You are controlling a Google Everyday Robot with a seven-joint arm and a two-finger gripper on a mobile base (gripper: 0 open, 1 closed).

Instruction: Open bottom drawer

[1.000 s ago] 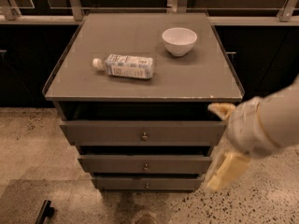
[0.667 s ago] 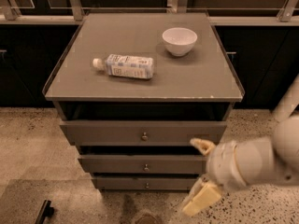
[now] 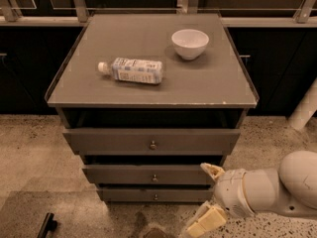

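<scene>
Item: bottom drawer (image 3: 129, 194), lowest of three in the cabinet (image 3: 148, 90); long axis left to right, flat front facing near, small knob (image 3: 156, 197) at centre. I have the gripper (image 3: 198, 198) at the front's right end, right of the knob, fingers spread apart, holding nothing; speckled floor (image 3: 59, 182) lies open near and left of the front.
</scene>
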